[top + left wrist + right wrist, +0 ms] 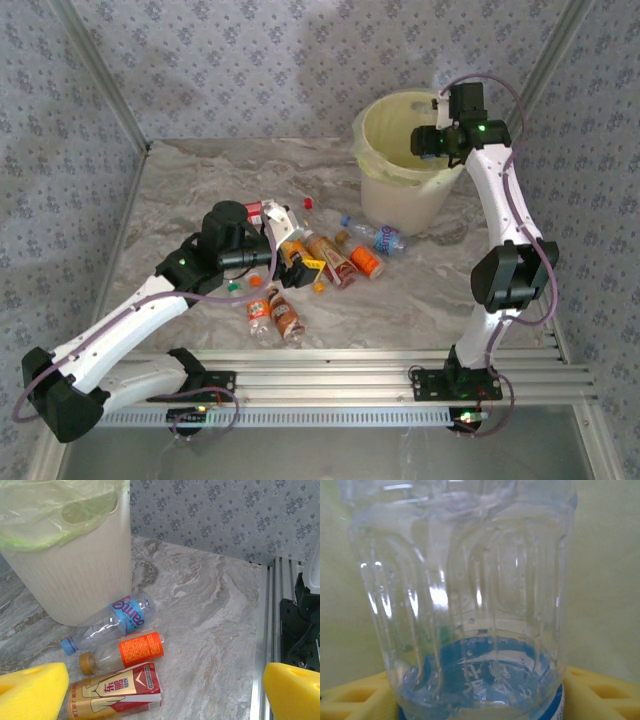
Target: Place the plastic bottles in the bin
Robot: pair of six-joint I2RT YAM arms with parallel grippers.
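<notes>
Right wrist: clear blue-labelled bottle (465,605) within right gripper (477,692), grip unclear; left gripper (162,690) wide.

The bin (400,205) stands upper right on the counter (200,180); bottles (330,262) lie scattered mid-frame, below and left of it.

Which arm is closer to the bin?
Right. The right gripper is above the bin, a bottle between its fingers; the left gripper is over bottles on the table, left of it.

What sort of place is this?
Probably a robot test booth, not a home: the left arm and right arm bolted to an aluminium rail, a marble-look tabletop, patterned backdrop walls.
</notes>
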